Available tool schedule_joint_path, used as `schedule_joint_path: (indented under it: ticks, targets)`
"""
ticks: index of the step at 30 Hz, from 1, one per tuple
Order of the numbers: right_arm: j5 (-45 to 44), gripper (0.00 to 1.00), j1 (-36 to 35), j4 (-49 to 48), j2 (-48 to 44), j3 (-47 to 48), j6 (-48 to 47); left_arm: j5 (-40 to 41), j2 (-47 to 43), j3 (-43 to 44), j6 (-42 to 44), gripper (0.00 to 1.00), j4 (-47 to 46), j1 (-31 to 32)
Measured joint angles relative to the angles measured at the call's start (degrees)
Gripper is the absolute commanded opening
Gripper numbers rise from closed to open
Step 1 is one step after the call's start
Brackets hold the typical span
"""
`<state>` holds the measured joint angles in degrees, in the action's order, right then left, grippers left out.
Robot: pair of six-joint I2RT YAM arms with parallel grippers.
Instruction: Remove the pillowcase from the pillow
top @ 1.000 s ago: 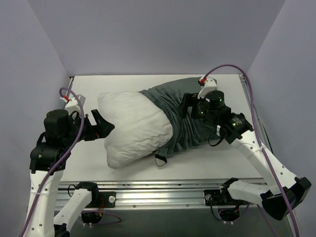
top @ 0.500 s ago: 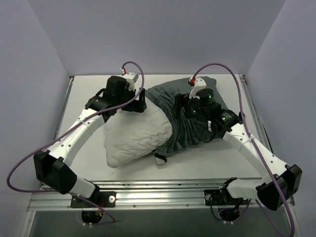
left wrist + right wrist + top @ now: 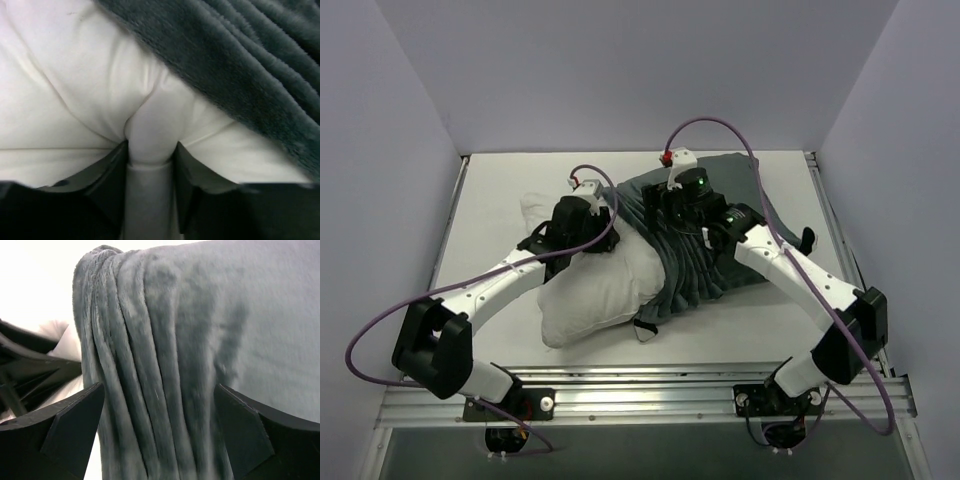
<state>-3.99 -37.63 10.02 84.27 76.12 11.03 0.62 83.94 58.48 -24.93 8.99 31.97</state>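
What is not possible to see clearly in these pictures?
Top view: right end of the pillow, covered by the pillowcase.
Left wrist view: most of the left gripper, cut off by the bottom edge.
Right wrist view: whether the right gripper touches the pillowcase; depth is hard to judge.

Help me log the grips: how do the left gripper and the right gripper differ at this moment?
The left gripper is closing on a fold of the white pillow; the right gripper is open, with nothing clamped. The left gripper sits on bare pillow, while the right gripper's fingers stand either side of the bunched folds of the grey-green pillowcase. Both are down near the pillowcase's gathered edge, close together.
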Motion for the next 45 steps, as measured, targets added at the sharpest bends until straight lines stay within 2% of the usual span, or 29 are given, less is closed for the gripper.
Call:
schedule_joint_path:
  ticks: [1, 2, 4, 5, 8, 9, 12, 13, 15, 16, 23, 31, 37, 41, 44, 45]
  targets:
    - [-0.46, 0.88, -0.42, 0.02, 1.22, 1.01, -0.52, -0.09, -0.48, -1.05, -0.90, 0.33, -1.73, 0.11]
    - [-0.85, 0.88, -0.92, -0.02, 2.60, 1.97, -0.92, -0.15, -0.81, -1.81, -1.88, 0.19, -2.95, 0.26]
    - [-1.62, 0.89, -2.32, -0.07, 5.29, 3.41, -1.66, -0.42, -1.31, -2.82, -3.21, 0.06, -5.05, 0.59]
    - [-2.23, 0.90, -3.08, 0.02, 6.58, 3.93, -1.99, -0.48, -1.51, -3.15, -3.56, 0.02, -5.68, 0.66]
    - [-4.46, 0.90, -4.83, 0.07, 10.05, 4.90, -2.93, -0.35, -2.47, -3.91, -4.04, 0.02, -6.16, 0.79]
    - [-5.51, 0.87, -5.14, 0.04, 11.19, 5.14, -3.17, -0.31, -2.89, -4.13, -4.11, 0.02, -6.14, 0.79]
    - [-9.79, 0.56, -5.64, 0.09, 13.35, 5.73, -3.28, 0.11, -4.96, -4.70, -4.48, 0.02, -5.35, 0.87]
    - [-10.78, 0.28, -5.49, 0.07, 13.92, 5.95, -3.06, 0.24, -6.03, -4.90, -4.57, 0.02, -4.70, 0.92]
    - [-12.94, 0.04, -4.70, 0.17, 14.67, 6.43, -1.70, 0.44, -8.33, -5.05, -4.66, 0.02, -2.49, 0.98]
    - [-13.55, 0.00, -3.96, 0.28, 14.86, 6.58, -0.76, 0.42, -9.68, -5.05, -4.68, 0.02, -1.11, 1.07]
    - [-13.18, 0.00, 5.25, 2.86, 14.97, 9.44, 5.86, 0.48, -21.27, -3.30, -5.73, 0.02, 11.98, 2.73]
    - [1.77, 0.00, 17.57, 16.02, 14.97, 15.89, 12.74, 2.99, -31.91, -0.83, -8.55, 0.02, 22.05, 3.21]
    - [10.10, 0.00, 21.07, 21.16, 14.97, 16.72, 15.13, 5.38, -36.13, 3.98, -9.09, 0.02, 31.45, 3.30]
    - [11.93, 0.00, 21.35, 17.38, 13.84, 14.01, 12.98, 5.16, -37.18, 5.20, -7.34, 0.02, 33.53, 3.26]
    - [11.80, 0.18, 20.35, 14.08, 12.46, 12.00, 10.69, 3.61, -36.20, 3.52, -6.14, 0.02, 31.65, 2.95]
    - [11.72, 0.34, 19.93, 12.74, 11.98, 11.52, 9.99, 3.08, -35.12, 2.95, -5.81, 0.02, 30.73, 2.75]
